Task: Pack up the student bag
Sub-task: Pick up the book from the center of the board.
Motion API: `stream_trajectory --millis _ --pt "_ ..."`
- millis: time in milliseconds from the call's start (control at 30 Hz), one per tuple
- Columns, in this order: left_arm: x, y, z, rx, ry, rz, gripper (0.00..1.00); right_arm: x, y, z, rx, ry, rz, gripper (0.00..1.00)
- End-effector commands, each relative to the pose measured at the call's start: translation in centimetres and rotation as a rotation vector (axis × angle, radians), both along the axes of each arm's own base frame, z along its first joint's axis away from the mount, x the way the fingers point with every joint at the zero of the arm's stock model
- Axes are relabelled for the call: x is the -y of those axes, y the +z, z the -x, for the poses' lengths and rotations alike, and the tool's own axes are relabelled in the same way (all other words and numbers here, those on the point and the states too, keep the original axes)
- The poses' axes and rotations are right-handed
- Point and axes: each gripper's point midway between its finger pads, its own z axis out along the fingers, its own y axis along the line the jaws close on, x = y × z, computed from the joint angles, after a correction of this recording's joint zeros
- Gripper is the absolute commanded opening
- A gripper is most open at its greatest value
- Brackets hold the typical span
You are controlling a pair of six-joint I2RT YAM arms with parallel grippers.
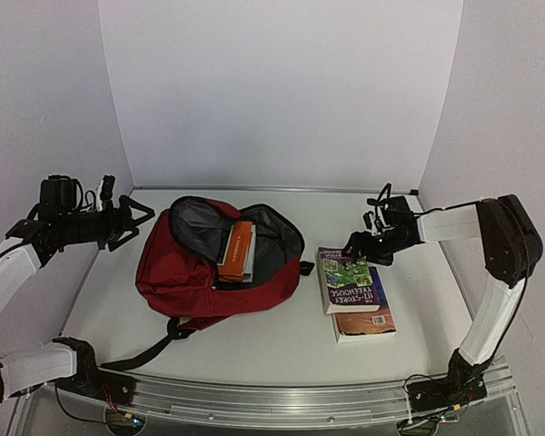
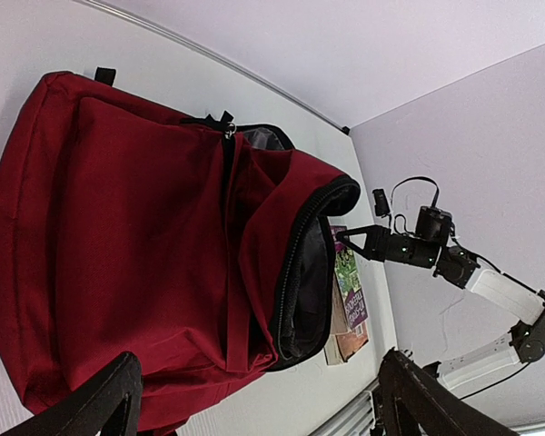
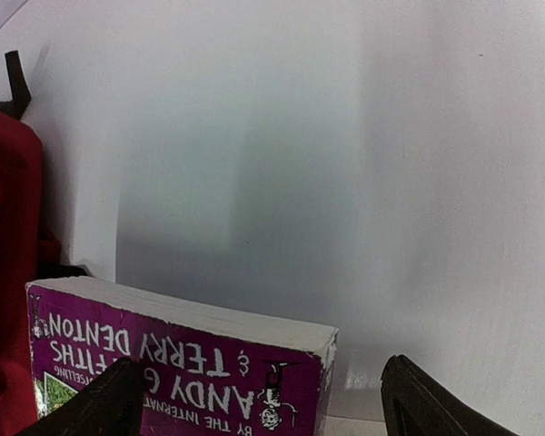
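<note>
white table, pale walls, student bag open

Bright, even overhead light, soft shadows on the white table, slightly blurred close-up wrist views.

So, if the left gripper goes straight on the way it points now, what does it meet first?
Probably the student bag: the open left gripper points at its red side; depth is unclear.
</note>
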Motion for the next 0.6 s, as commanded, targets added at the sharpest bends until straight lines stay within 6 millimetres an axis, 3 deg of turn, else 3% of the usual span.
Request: stream_trajectory --millis 0,167,300,567 --pt "-0.3 0.6 0.4 0.02 0.004 -0.015 0.9 -1.0 -0.3 0.4 -0.065 0.13 -0.123 0.8" --pt "-0.1 0.4 0.5 0.008 -0.005 -0.009 0.9 -2.6 -0.6 1.2 -0.122 0.198 -0.249 0.69" --pt "0.0 0.4 0.5 0.008 -0.013 -0.001 0.9 -3.5 -0.1 1.7 -0.142 0.238 -0.327 0.5" --pt "0.9 1.9 1.1 0.037 -0.054 0.066 0.89 -4.1 4.9 0.9 -0.068 0.231 -0.397 0.11"
